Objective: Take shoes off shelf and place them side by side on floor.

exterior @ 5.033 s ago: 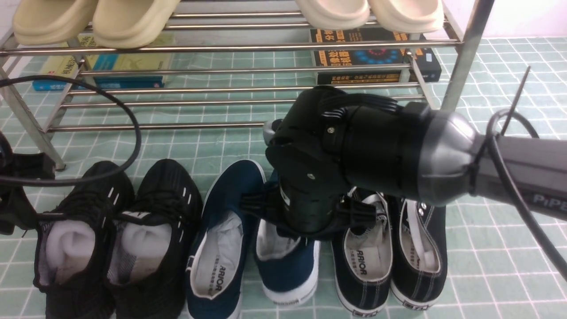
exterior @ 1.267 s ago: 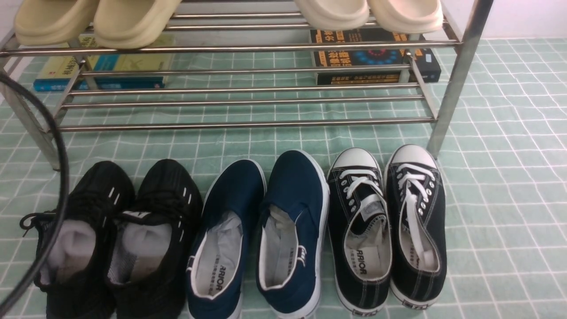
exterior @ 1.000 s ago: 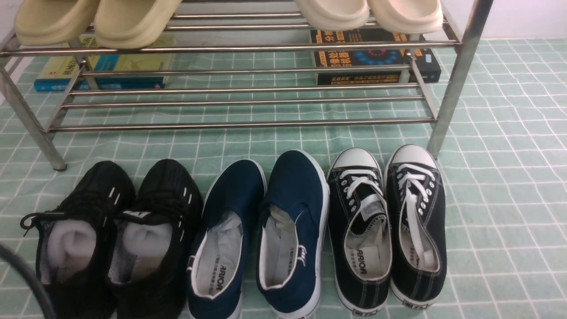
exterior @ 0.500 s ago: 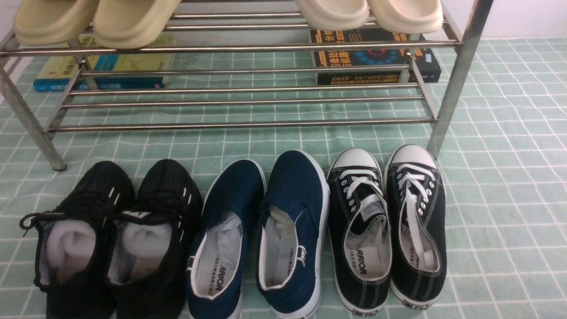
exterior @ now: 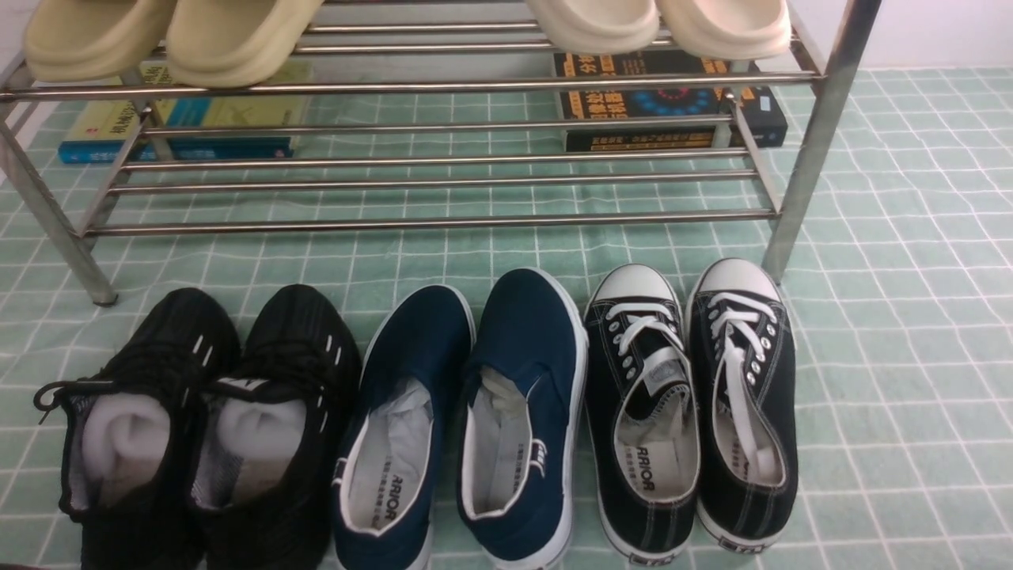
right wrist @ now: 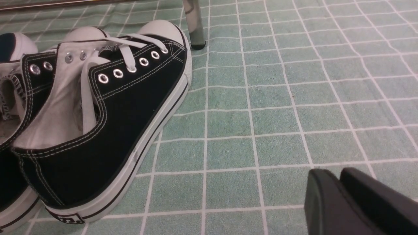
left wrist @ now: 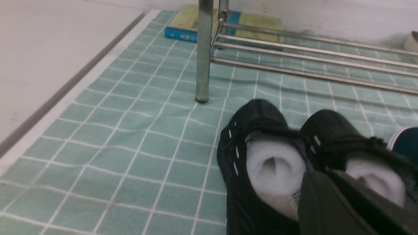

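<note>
Shoes [exterior: 463, 419] are seen set side by side on the floor [exterior: 886, 317] before the shelf [exterior: 443, 222], the arms withdrawn from the front view, both grippers empty, the left nearly shut and the right's gape not discernible, so the task is judged done.

A staged household entryway is suggested: a shiny steel-tube shoe rack [exterior: 443, 170] is set against a plain pale wall [left wrist: 326, 16] on a pale green tiled floor [exterior: 902, 317]. Beige slippers [exterior: 166, 39] are kept on its upper bars, and three pairs of shoes [exterior: 463, 419] are lined up along its front edge. Books [exterior: 673, 99] are laid flat beneath the rack.
</note>
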Robot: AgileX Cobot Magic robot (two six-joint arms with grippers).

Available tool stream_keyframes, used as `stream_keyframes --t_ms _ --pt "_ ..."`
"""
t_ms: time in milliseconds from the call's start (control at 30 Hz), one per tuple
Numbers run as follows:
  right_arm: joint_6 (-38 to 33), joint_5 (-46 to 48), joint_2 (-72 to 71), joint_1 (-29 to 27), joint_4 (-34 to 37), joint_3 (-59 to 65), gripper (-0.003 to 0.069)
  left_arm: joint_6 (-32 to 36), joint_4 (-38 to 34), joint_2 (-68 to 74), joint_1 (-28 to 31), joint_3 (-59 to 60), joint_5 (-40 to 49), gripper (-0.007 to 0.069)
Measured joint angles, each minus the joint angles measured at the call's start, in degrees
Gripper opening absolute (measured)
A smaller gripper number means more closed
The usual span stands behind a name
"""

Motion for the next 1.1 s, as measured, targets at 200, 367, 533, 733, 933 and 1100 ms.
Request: stream_keyframes --t_ms 200,367,533,733,933,1100 --pt "0.00 0.00 0.00 0.00 0.00 0.00 0.0095 0.00 0.97 -0.49 0.00 9.19 -1.63 0.0052" --pt "0.00 0.00 0.00 0.00 0.00 0.00 0.0101 0.06 3.11 -0.53 -1.57 10.93 -4.25 0.0053" --pt "0.00 0.00 0.00 0.00 0.00 0.00 0.0106 0.06 4.87 -0.53 -5.17 11.09 -4.73 0.0054" --pt "0.00 0.00 0.00 0.00 0.00 0.00 0.0115 0.06 5.04 -0.55 -6.43 11.11 -5.24 0.0064" --pt "0.00 0.00 0.00 0.00 0.00 0.00 0.0124 0.06 5.04 -0.55 -6.49 11.11 -5.24 0.0070" --pt "0.00 0.00 0.00 0.00 0.00 0.00 0.0131 0.06 5.10 -0.55 -6.49 11.11 -5.24 0.0073"
